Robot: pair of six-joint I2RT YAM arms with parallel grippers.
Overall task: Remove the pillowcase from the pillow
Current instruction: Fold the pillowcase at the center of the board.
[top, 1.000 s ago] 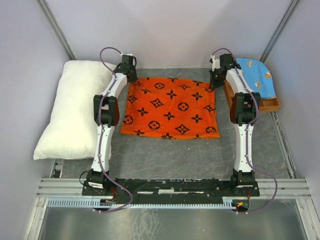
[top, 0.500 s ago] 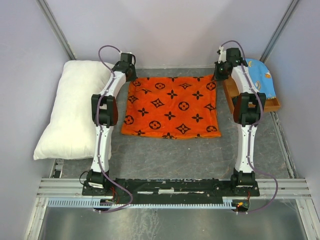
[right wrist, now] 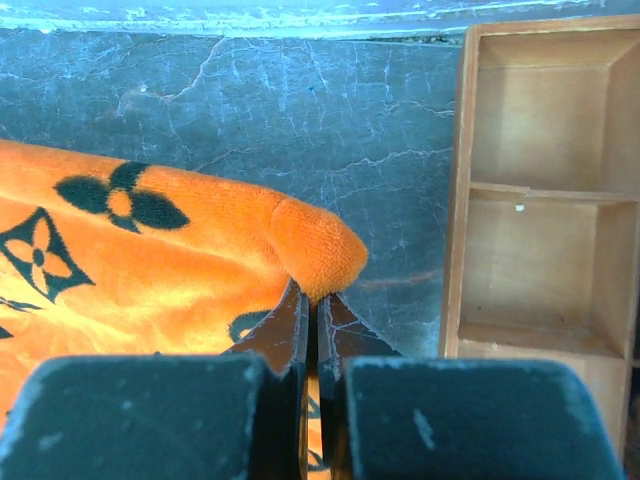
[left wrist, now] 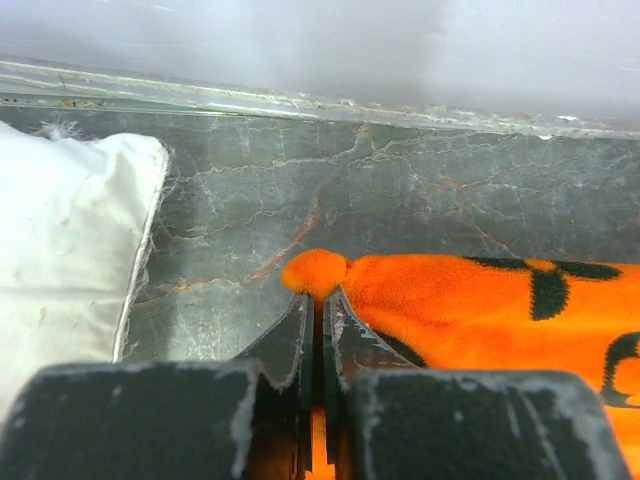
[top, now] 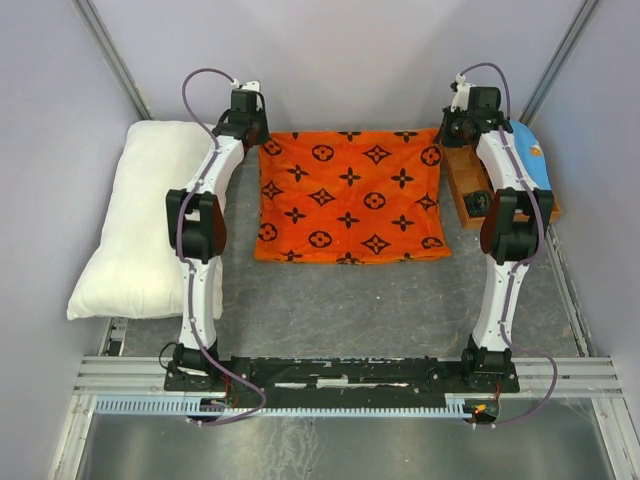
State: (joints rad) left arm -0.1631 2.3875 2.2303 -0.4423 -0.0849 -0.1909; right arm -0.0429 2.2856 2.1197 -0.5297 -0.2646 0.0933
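Spread out with its far edge held up off the grey surface (top: 350, 300), the pillowcase (top: 350, 195) is separate from the pillow (top: 145, 220) and shows its orange face with the black motifs upward. Its far edge runs nearly straight from one far corner to the other.

The left tool (left wrist: 318, 305) is pinched on the pillowcase's far left corner. Its two jaws stand almost together with only a thin layer of orange fabric between them, and a small rounded tuft of the corner pokes out past the tips. The right tool (right wrist: 312, 305) grips the pillowcase's far right corner the same way, with the jaws nearly closed on the cloth and a folded orange nub bulging beyond the tips.

The white pillow lies just left of the pillowcase, beyond the left arm and lengthwise along that side, not touching the orange fabric. Just right of the pillowcase sits a wooden tray (right wrist: 462, 200) with some bare compartments. A gap of bare surface separates its near wall from the gripped corner. A light-blue patterned cloth (top: 530, 160) drapes over the tray's side farthest from the pillowcase.
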